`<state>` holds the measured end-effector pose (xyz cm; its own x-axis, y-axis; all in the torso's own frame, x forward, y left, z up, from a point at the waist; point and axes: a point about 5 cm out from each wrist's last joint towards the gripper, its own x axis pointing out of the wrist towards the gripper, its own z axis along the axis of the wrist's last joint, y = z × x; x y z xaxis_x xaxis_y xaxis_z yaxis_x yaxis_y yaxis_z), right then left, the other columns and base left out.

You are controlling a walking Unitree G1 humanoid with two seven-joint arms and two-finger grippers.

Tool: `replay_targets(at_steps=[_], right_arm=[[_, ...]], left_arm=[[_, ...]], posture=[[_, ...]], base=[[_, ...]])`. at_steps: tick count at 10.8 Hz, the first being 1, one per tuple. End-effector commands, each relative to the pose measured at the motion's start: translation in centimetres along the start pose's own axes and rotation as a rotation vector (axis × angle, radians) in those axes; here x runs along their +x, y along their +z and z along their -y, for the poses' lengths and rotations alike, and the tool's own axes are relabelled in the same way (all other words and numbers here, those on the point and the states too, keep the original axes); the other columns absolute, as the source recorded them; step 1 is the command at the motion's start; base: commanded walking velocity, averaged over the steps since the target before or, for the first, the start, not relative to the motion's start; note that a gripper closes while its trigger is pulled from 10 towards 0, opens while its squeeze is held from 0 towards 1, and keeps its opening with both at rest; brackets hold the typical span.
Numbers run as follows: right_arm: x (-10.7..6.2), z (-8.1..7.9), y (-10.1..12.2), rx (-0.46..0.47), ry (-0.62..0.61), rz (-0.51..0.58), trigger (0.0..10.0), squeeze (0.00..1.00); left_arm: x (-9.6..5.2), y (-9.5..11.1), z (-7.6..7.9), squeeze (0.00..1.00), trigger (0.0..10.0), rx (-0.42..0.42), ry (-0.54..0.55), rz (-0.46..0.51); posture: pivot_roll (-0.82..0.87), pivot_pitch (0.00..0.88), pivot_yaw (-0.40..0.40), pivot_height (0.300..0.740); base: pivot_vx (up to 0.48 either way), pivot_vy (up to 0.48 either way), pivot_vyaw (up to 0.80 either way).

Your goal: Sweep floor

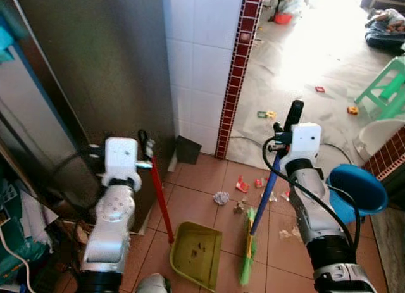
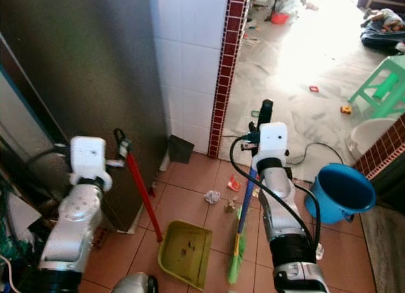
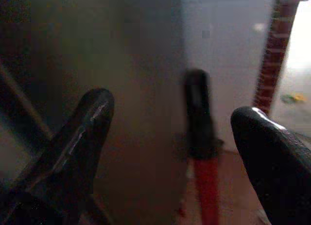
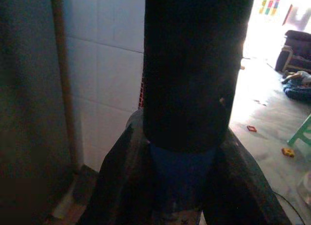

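The right gripper (image 2: 261,121) is clenched round the blue broom handle (image 1: 266,195); the left gripper's fingers (image 3: 82,132) are spread about the red dustpan handle (image 1: 161,201), untouched.

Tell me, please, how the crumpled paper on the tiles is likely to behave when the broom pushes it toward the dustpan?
The crumpled paper looks small and loosely balled, so it is probably very light and may skitter or roll ahead of the broom. Being crushed rather than stiff, it should deform instead of breaking. The dustpan lies close by on smooth tiles, so a gentle stroke likely suffices.
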<state>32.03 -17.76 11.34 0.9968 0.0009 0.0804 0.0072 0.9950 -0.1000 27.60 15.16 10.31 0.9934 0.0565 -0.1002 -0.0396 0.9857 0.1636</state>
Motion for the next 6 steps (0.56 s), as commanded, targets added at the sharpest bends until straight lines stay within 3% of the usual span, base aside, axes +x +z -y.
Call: replay_targets(at_steps=[1, 4, 6], right_arm=[[0.1, 1.0, 0.9, -0.026, -0.026, 0.041, 10.0, 0.00], [0.6, 0.8, 0.9, -0.034, -0.001, 0.033, 10.0, 0.00], [1.0, 0.0, 1.4, -0.012, 0.014, 0.046, 10.0, 0.00]], left_arm=[[-0.1, -0.5, 0.4, 0.00, 10.0, -0.015, -0.048, -0.021], [-0.3, -0.8, 1.1, 0.00, 10.0, -0.033, -0.109, -0.047], [-1.1, -2.6, 0.9, 0.00, 10.0, -0.025, -0.139, -0.093]], posture=[[0.03, 0.000, -0.031, 0.740], [0.06, 0.001, -0.049, 0.740], [0.05, 0.009, -0.062, 0.740]], base=[[0.000, 0.000, 0.00], [0.000, 0.000, 0.00], [0.000, 0.000, 0.00]])
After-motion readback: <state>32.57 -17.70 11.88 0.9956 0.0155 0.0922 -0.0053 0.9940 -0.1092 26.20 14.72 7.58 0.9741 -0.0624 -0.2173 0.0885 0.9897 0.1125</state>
